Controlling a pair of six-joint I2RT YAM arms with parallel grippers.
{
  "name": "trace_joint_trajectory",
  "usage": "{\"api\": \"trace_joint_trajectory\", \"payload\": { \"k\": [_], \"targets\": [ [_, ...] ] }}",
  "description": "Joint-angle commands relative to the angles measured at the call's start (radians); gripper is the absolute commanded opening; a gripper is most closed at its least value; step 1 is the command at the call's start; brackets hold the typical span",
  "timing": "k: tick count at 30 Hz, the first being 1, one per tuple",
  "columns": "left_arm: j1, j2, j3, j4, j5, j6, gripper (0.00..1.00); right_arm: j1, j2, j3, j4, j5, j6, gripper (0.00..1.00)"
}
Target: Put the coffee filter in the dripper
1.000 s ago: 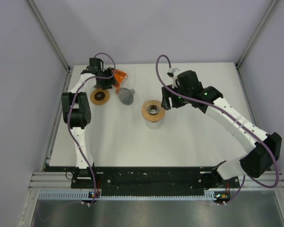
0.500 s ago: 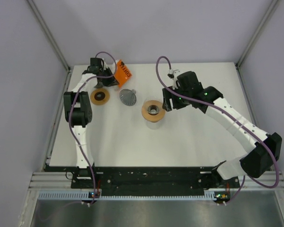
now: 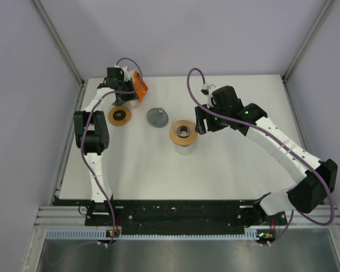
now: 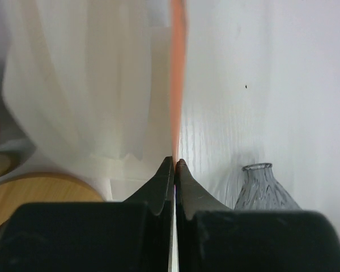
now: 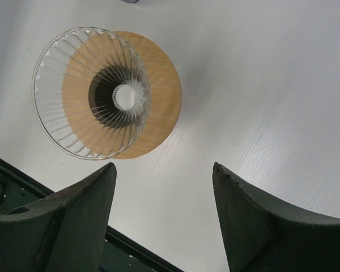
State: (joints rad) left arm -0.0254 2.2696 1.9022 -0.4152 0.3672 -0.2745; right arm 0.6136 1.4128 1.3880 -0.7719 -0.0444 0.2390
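Observation:
The dripper (image 3: 183,132) is a ribbed glass cone in a wooden collar and stands mid-table; the right wrist view shows the dripper (image 5: 90,93) from above, with nothing inside. My right gripper (image 3: 199,122) hangs open just right of it, and nothing lies between the right gripper (image 5: 164,170) fingers. My left gripper (image 3: 135,90) is at the back left, shut on an orange-and-white coffee filter pack (image 3: 139,86). In the left wrist view the left gripper (image 4: 174,161) pinches the pack's thin orange edge (image 4: 178,68), with white filter paper (image 4: 85,79) to its left.
A grey ribbed glass cone (image 3: 157,117) lies on the table between the pack and the dripper, and appears as a grey cone (image 4: 266,187) in the left wrist view. A wooden ring (image 3: 119,116) sits near the left arm. Grey walls close in the white table (image 3: 226,170).
My left gripper has closed on the filter pack and lifted it slightly. The right arm has not moved.

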Motion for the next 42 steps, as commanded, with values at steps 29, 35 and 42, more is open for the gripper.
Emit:
{"api": "trace_joint_trajectory", "payload": {
  "k": [29, 35, 42],
  "targets": [
    [-0.034, -0.88, -0.541, -0.514, -0.025, 0.804, 0.0, 0.023, -0.069, 0.311, 0.005, -0.083, -0.148, 0.7],
    [-0.062, -1.064, -0.853, -0.375, -0.062, 0.816, 0.0, 0.064, -0.064, 0.292, 0.057, -0.103, -0.142, 0.7],
    [-0.073, -1.283, -1.158, -0.142, -0.08, 0.856, 0.0, 0.094, -0.081, 0.25, 0.079, -0.101, -0.126, 0.7]
  ]
}}
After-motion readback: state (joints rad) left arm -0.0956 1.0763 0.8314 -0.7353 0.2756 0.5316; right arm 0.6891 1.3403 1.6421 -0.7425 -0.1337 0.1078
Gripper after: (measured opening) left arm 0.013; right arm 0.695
